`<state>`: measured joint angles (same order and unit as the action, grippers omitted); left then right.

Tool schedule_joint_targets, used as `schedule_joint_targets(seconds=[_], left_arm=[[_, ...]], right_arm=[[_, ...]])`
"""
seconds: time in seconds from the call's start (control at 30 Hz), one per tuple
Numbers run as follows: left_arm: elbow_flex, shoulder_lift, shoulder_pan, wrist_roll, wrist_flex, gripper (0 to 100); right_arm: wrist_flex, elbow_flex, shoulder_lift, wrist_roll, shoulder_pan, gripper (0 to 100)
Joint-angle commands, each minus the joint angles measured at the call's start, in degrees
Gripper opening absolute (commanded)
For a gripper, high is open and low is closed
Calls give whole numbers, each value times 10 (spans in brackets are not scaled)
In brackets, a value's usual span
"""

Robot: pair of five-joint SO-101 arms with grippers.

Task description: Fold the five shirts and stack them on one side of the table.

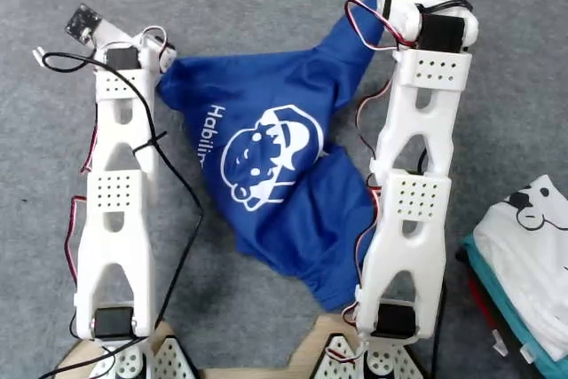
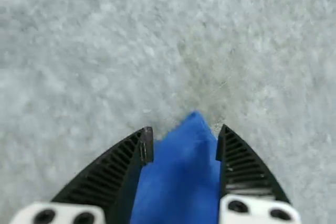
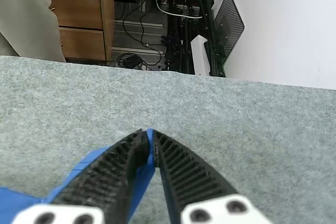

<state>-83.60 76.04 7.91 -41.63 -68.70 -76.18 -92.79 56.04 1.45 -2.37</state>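
High view: I see the blue shirt (image 1: 266, 175) spread on the worktop (image 1: 266, 6) between the arms. My left end effector (image 2: 184, 128) is closing on its far-left corner. My right end effector (image 3: 150, 136) is clamped on its far-right corner. The folded shirts (image 1: 532, 264) sit at the right edge.

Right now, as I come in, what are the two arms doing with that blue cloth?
Only the right arm is holding one blue shirt, which lies spread but rumpled on the grey table and is not yet folded. The left tool is closing on a bit of its fabric at the shirt's far left corner. The right tool is pinched shut on an edge at the far right. A pile of shirts, white on top, sits at the table's right edge.
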Motion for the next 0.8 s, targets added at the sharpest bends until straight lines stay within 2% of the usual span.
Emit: schedule_joint_targets(seconds=[0.0, 0.1, 0.37, 0.57, 0.77], left_arm=[[7, -8, -2, -2, 24, 190], [7, -8, -4, 6, 13, 192], [25, -8, -27, 87, 2, 183], [25, -8, -39, 167, 2, 28], [25, -11, -37, 168, -10, 19]], right_arm=[[-3, -24, -30, 11, 7, 5], [-3, -24, -30, 11, 7, 5], [-3, -24, -31, 11, 7, 5], [-3, -25, -32, 11, 7, 5], [-3, -25, -32, 11, 7, 5]])
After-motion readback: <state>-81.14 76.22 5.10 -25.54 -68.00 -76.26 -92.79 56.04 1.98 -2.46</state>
